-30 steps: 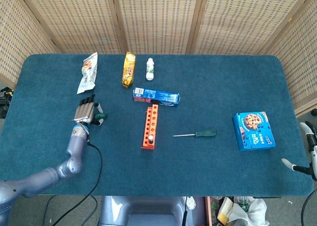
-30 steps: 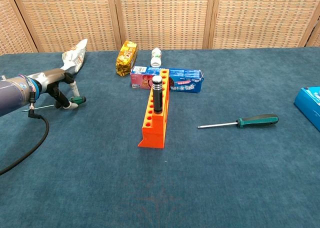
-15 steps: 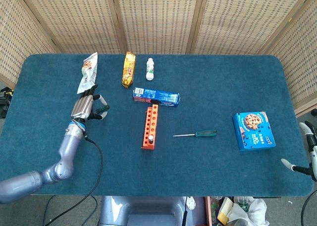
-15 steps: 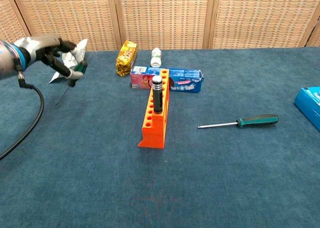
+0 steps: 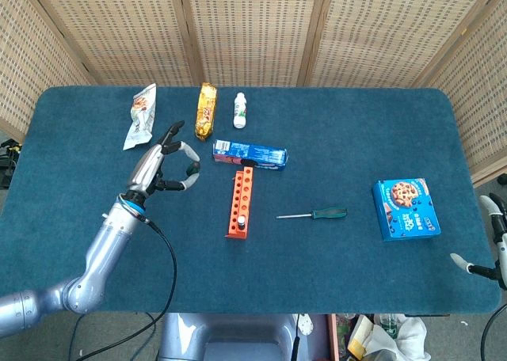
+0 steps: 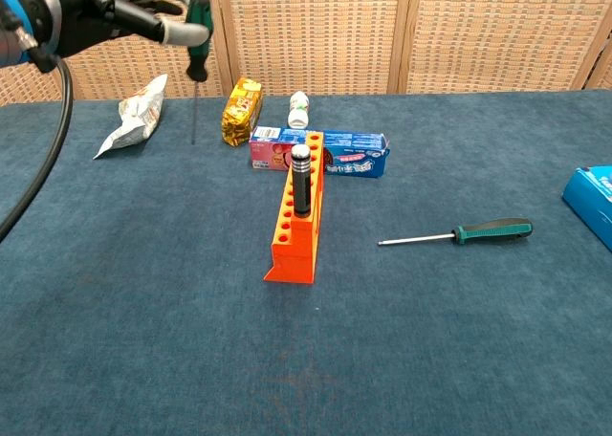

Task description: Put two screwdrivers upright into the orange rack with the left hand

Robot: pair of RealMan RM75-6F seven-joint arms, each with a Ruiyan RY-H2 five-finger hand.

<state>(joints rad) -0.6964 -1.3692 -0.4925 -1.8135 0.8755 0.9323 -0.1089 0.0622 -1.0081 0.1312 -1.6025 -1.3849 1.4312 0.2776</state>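
Note:
My left hand (image 5: 162,165) (image 6: 115,10) is raised above the table, left of the orange rack (image 5: 241,202) (image 6: 297,224). It pinches a green-handled screwdriver (image 6: 196,39) (image 5: 191,169) that hangs upright with its shaft pointing down. A black-handled tool (image 6: 301,180) stands upright in the rack. A second green-handled screwdriver (image 5: 312,214) (image 6: 459,233) lies flat on the cloth to the right of the rack. Only a small part of my right hand (image 5: 495,242) shows at the far right edge of the head view.
A blue and red box (image 5: 250,153) (image 6: 321,152) lies just behind the rack. Further back are a yellow snack bag (image 5: 206,110), a white bottle (image 5: 239,109) and a white snack bag (image 5: 140,115). A blue cookie box (image 5: 405,209) sits at the right.
My left hand has lifted the green-handled screwdriver off the table and carried it up and to the right, toward the rack. The screwdriver has turned from lying level to hanging upright.

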